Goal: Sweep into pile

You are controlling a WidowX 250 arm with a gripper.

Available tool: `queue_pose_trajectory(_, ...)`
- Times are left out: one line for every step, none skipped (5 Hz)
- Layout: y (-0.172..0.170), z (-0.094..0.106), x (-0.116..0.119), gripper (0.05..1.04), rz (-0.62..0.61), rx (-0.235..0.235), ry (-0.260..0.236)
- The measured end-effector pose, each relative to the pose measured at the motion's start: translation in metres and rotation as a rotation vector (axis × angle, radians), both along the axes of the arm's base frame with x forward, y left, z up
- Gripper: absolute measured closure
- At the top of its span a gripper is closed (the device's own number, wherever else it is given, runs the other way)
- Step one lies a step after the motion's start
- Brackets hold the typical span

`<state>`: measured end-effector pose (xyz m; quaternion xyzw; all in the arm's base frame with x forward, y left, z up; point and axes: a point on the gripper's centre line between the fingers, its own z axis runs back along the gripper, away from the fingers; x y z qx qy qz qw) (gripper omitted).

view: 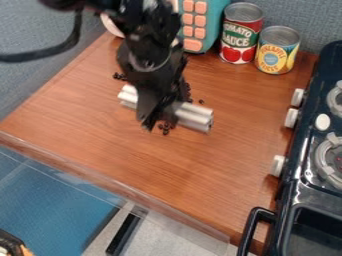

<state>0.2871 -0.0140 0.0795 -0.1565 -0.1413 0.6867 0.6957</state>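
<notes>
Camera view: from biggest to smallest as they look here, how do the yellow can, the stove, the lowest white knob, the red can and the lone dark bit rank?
1. Stove, cut off by the view's edge
2. Red can
3. Yellow can
4. Lowest white knob
5. Lone dark bit

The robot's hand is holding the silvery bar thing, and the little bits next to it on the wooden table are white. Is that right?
Not quite: the little bits are dark, nearly black, as the camera view shows. The hand does not hold the silvery bar thing beside them on the wooden table.
</notes>
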Motion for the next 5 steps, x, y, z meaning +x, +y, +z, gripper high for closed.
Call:
queue_pose_trajectory(0.005,-0.013,-0.018,0.709,0.089,-0.030,0.052)
queue_pose_trajectory(0.019,-0.024,-0.027,0.709,0.187,-0.037,0.082)
queue_pose_trajectory(0.031,-0.049,-0.023,0.710,0.213,-0.020,0.114)
queue_pose_trajectory(0.036,-0.063,-0.009,0.710,0.210,0.003,0.121)
queue_pose_trajectory(0.036,-0.065,-0.001,0.709,0.194,0.029,0.118)
